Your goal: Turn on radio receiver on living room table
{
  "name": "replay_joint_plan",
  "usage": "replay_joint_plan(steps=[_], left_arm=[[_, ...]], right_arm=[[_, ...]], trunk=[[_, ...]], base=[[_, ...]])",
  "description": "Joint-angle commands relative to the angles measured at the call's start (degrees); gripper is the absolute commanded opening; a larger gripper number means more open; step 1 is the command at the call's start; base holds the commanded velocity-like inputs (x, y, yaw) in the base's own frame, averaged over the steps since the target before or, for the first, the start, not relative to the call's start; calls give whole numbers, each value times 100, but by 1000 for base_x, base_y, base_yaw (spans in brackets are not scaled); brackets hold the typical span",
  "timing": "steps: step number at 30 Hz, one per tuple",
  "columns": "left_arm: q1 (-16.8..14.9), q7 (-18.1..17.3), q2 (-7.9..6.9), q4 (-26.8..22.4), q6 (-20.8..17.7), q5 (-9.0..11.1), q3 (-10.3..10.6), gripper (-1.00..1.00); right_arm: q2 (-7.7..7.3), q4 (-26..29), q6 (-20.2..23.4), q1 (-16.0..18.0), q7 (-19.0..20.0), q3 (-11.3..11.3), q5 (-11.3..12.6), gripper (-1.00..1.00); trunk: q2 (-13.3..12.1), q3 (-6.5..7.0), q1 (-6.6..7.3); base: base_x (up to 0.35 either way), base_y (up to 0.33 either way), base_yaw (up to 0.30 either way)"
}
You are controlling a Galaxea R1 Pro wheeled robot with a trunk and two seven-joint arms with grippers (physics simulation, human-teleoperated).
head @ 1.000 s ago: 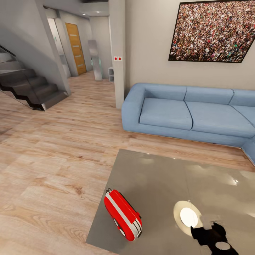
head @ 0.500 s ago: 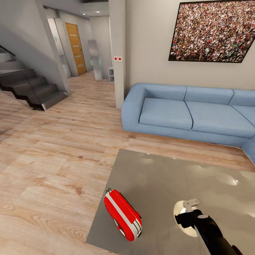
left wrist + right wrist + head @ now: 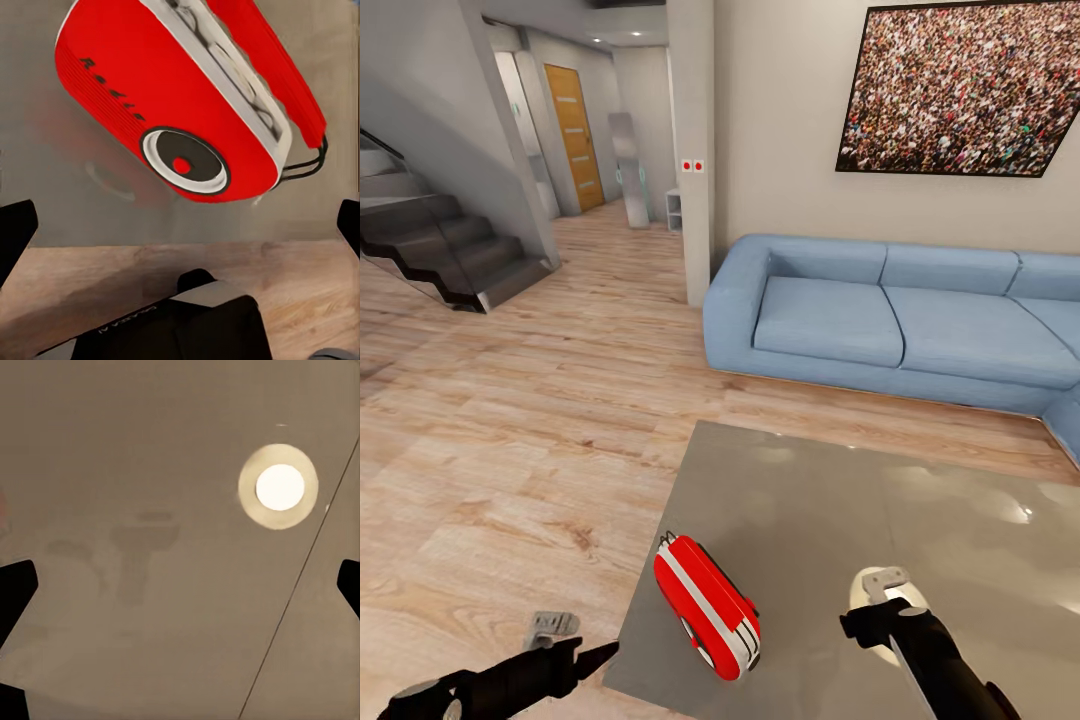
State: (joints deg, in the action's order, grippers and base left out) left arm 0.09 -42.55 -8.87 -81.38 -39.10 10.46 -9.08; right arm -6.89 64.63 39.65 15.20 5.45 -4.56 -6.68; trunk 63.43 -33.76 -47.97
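Note:
The red radio receiver (image 3: pixel 705 605) with its white-silver band stands tilted near the front left corner of the glossy grey table (image 3: pixel 830 500). In the left wrist view the radio receiver (image 3: pixel 172 97) is close, with its round dial (image 3: pixel 184 162) and wire handle (image 3: pixel 307 161) facing the camera. My left gripper (image 3: pixel 595 657) hangs over the floor just left of the table's corner, open, black fingertips (image 3: pixel 15 232) spread wide and nothing between them. My right gripper (image 3: pixel 865 625) hovers over the table to the right of the radio, open and empty, fingertips (image 3: pixel 15 589) apart.
A lamp's white-and-cream reflection shows in the table under my right gripper. A light-blue sofa (image 3: pixel 880 320) stands behind the table below a crowd picture (image 3: pixel 960 90). Wood floor (image 3: pixel 510 450) stretches left to dark stairs (image 3: pixel 440 245) and a hallway.
My left arm has come into view at the bottom left, beside the table's corner. My right arm rose from the bottom right and now covers part of the lamp's reflection. The radio stayed put.

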Motion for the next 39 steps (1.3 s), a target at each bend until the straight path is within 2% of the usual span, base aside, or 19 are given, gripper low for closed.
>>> replay_joint_plan(steps=[1, 5, 12, 14, 16, 18, 19, 22, 27, 29, 31, 36, 39], left_arm=[[0, -2, -7, -54, -33, 0, -3, 100], [0, -6, -39, -258, -201, 7, -32, 100], [0, 30, -52, -298, -227, -36, -40, 100], [0, 39, -53, -265, -213, -107, -39, 100], [0, 42, -49, -247, -204, -211, -39, 100], [0, 46, -44, -241, -200, -297, -40, 100], [0, 49, -36, -236, -198, -394, -40, 100], [0, 55, -21, -232, -193, -556, -41, 100], [0, 61, -14, -228, -179, -689, -36, 100], [0, 62, -15, -227, -178, -704, -35, 100], [0, 62, -14, -228, -176, -719, -36, 100], [0, 62, -10, -229, -169, -728, -39, 100], [0, 64, -10, -227, -168, -729, -40, 100]], right_arm=[[3, -1, 0, 0, 0, -2, 0, 100], [52, 2, -8, 1, 2, -38, -8, 100], [115, 140, -116, 1, 9, -555, -103, 100], [281, 362, 11, 115, 19, -897, -133, 100], [392, 517, 210, 206, 23, -1128, -216, 100], [478, 637, 370, 253, 27, -1250, -275, 100], [572, 780, 530, 282, 30, -1337, -318, 100], [730, 1092, 859, 313, 39, -1448, -362, 100], [855, 1516, 1358, 330, 170, -1613, -388, 100], [896, 1577, 1426, 332, 228, -1677, -394, 100], [1003, 1638, 1501, 334, 305, -1753, -400, 100], [1144, 1674, 1558, 431, 372, -1797, -381, 100], [1165, 1675, 1624, 523, 534, -1801, -366, 100]], trunk=[[0, 0, 0], [0, 0, 0], [0, 0, 0], [0, 0, 0], [0, 0, 0], [0, 0, 0], [0, 0, 0], [0, 0, 0], [0, 0, 0], [0, 0, 0], [0, 0, 0], [0, 0, 0], [0, 0, 0]], base=[[0, 0, 0], [0, 0, 0], [0, 0, 0], [0, 0, 0], [0, 0, 0], [0, 0, 0], [0, 0, 0], [0, 0, 0], [0, 0, 0], [0, 0, 0], [0, 0, 0], [0, 0, 0], [0, 0, 0]])
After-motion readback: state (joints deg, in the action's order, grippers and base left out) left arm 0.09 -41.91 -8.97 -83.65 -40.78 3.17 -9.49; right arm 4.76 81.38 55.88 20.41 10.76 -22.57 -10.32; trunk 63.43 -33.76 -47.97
